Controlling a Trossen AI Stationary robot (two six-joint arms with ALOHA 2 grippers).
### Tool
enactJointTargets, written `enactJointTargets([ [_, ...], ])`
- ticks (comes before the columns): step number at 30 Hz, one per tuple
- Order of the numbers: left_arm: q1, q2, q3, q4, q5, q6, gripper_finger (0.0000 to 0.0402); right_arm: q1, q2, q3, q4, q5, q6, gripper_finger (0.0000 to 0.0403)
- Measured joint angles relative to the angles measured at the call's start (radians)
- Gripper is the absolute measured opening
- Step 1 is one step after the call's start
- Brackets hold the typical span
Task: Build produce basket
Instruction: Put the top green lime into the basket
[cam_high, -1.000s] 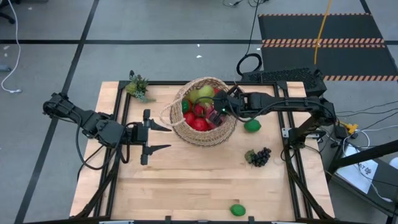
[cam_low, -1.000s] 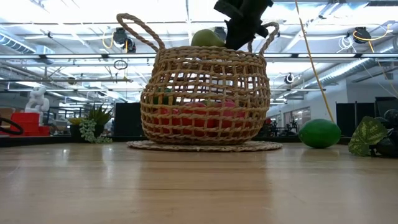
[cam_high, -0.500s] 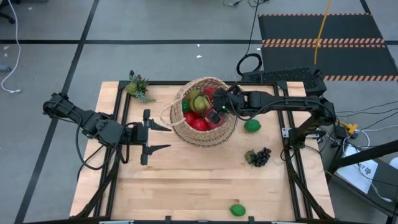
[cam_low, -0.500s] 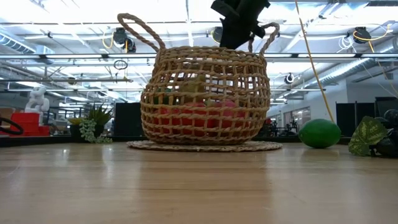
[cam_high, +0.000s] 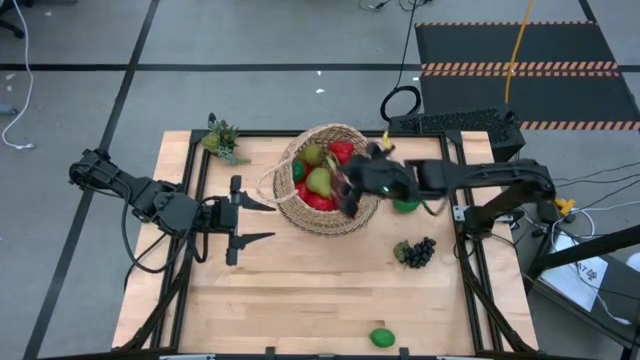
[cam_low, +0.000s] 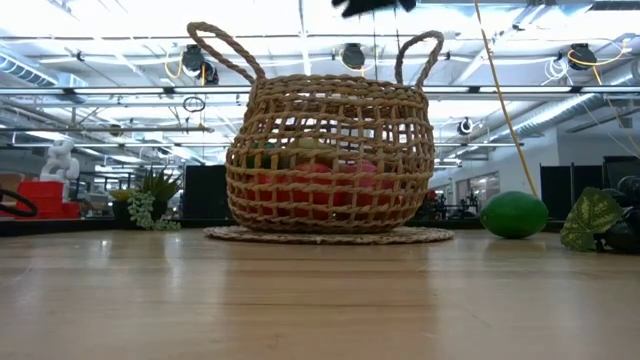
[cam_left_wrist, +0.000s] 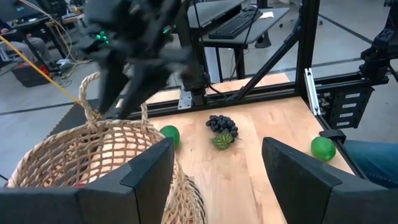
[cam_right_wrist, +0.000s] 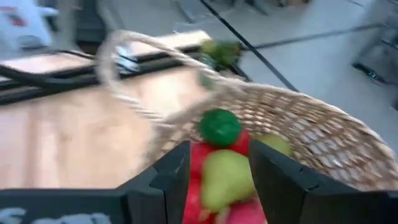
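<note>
Filling nicely: the basket (cam_high: 328, 178), mid-table, holds most produce; two limes (cam_high: 405, 204) and grapes (cam_high: 417, 251) remain outside. Right end effector (cam_high: 352, 192) hovers spread, empty; left end effector (cam_high: 252, 220) waits spread.

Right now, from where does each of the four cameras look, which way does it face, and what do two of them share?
High view: above the table, facing straight down; both arms show, the basket between them.
Low view: at tabletop height, facing level at the basket; only a dark bit of arm shows at the top.
Left wrist view: on the left arm, looking past the left claw at the basket and grapes.
Right wrist view: on the right arm, looking past the right claw into the basket at a pear.
Shared: every view shows the basket.
</note>
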Motion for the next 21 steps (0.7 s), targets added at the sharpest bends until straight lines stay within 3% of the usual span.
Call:
enactJointTargets([
  [7, 0.000, 0.019, 0.000, 0.036, 0.000, -0.003, 0.0243, 0.163, -0.053, 0.000, -0.055, 0.004, 0.022, 0.0157],
  [14, 0.000, 0.077, 0.000, 0.122, 0.000, 0.079, 0.0243, 0.321, -0.052, 0.001, -0.230, 0.122, 0.183, 0.0157],
  [21, 0.005, 0.130, 0.000, 0.163, 0.000, 0.169, 0.0243, 0.461, -0.048, 0.000, -0.313, 0.131, 0.313, 0.0157],
])
